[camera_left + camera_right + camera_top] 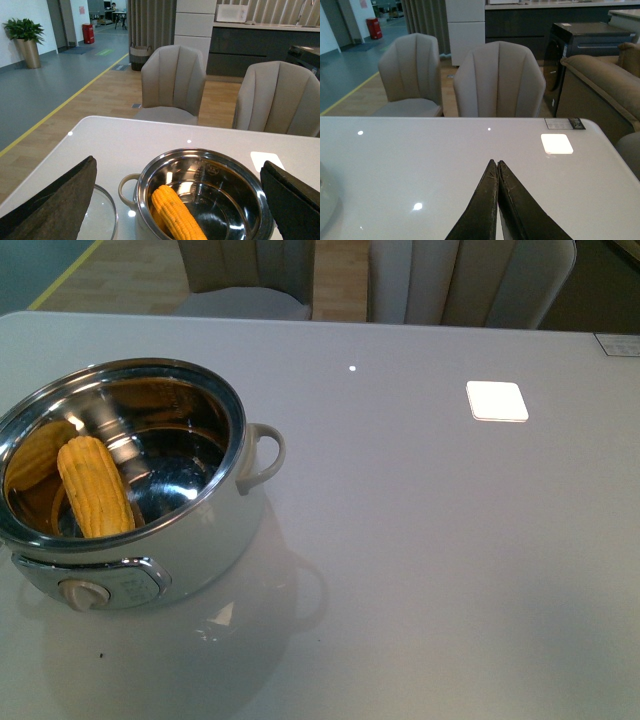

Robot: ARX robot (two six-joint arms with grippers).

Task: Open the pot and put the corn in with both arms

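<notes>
Resting inside the open pot, the corn cob lies tilted against the shiny steel wall, its reflection visible on the metal beside it. The pot stands at the near left of the grey tabletop, with its dial panel facing the front camera and its loop side handle pointing toward the middle of the tabletop. The pot carries no lid. In the left wrist view, the edge of a glass lid lies flat on the tabletop just beside the pot, on the side of its other handle.

The left pincer is spread wide: one finger shows at each lower corner of the left wrist view, the pot and the cob between them, and nothing is gripped. The right pincer has its two fingers pressed together, tips touching, with nothing between them; it hangs over a bare part of the tabletop, well apart from the pot. Neither arm appears in the front view.

Farther back on the tabletop, toward the right, is the white square reflection of a light. A small printed label lies at the far right corner. Beyond the far edge stand two beige upholstered chairs.
</notes>
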